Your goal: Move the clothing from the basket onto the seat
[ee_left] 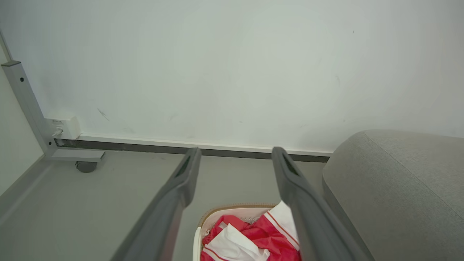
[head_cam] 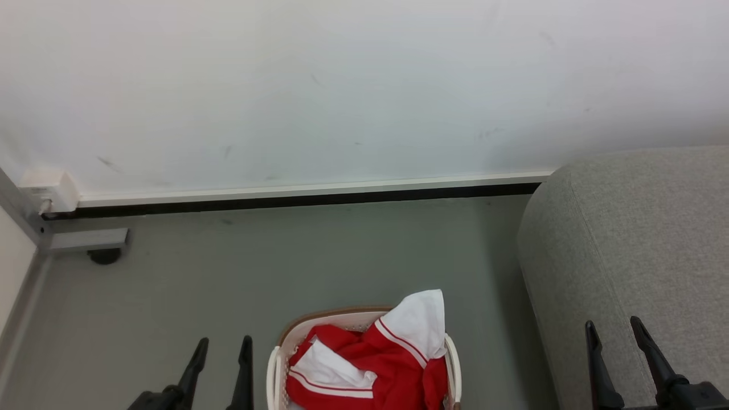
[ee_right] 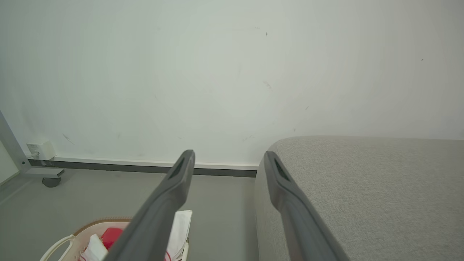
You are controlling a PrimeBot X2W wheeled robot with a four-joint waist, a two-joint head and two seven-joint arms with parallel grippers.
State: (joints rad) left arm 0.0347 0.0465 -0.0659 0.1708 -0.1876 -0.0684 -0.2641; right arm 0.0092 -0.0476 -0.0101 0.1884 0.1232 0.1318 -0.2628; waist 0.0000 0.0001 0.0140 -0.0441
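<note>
Nothing is moved yet: the red clothing (head_cam: 393, 364) fills the basket (head_cam: 274, 364) between the open, empty left tool (head_cam: 224, 347) and right tool (head_cam: 612, 336); the seat (head_cam: 638, 228) under the right tool looks bare.

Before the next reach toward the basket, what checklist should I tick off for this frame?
1. Clothing in basket: ok, a red-and-white heap with a white part sticking up past the rim.
2. Left gripper, jaws open and empty: ok.
3. Right gripper, jaws open and empty: ok.
4. Seat free for the clothing: ok, the visible part is bare.
5. Number of garments: cannot tell.
</note>
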